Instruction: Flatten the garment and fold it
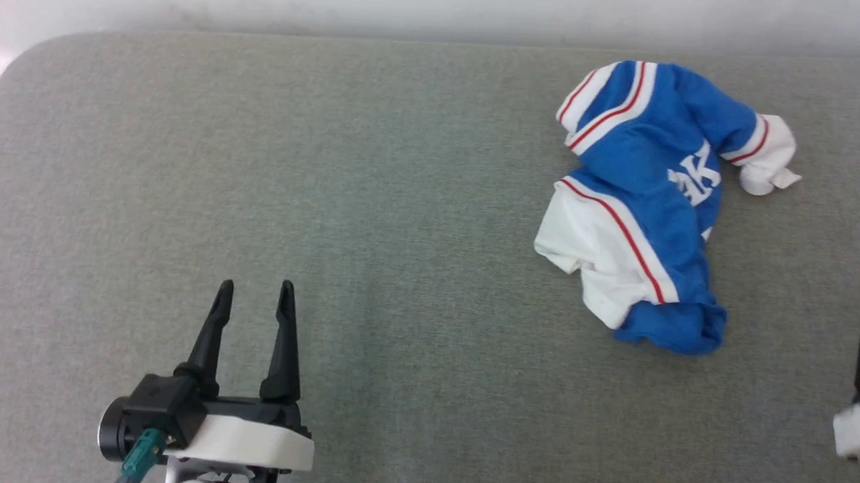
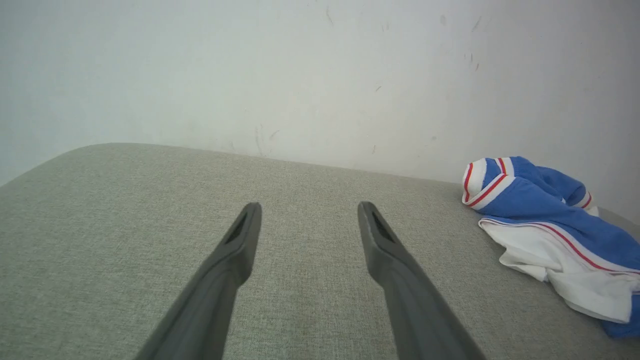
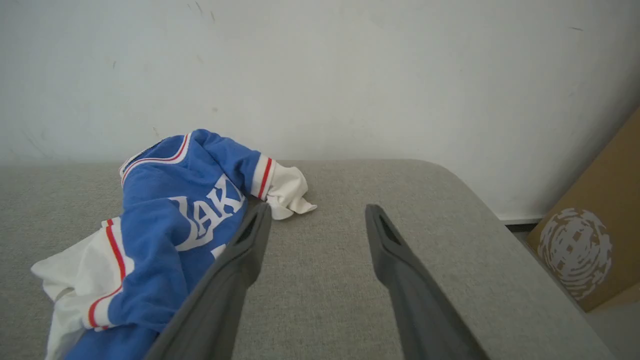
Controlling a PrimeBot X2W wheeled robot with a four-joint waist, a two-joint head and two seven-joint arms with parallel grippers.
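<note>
The shirt [image 1: 646, 199] lay crumpled toward the far right of the grey padded table [image 1: 333, 159] (blue body bunched, white letters showing). The left gripper [image 1: 255, 287] stood wide and empty at the front left, well apart from it. The right gripper [image 3: 317, 210], also wide and empty, was at the front right, clear of the shirt.
</note>
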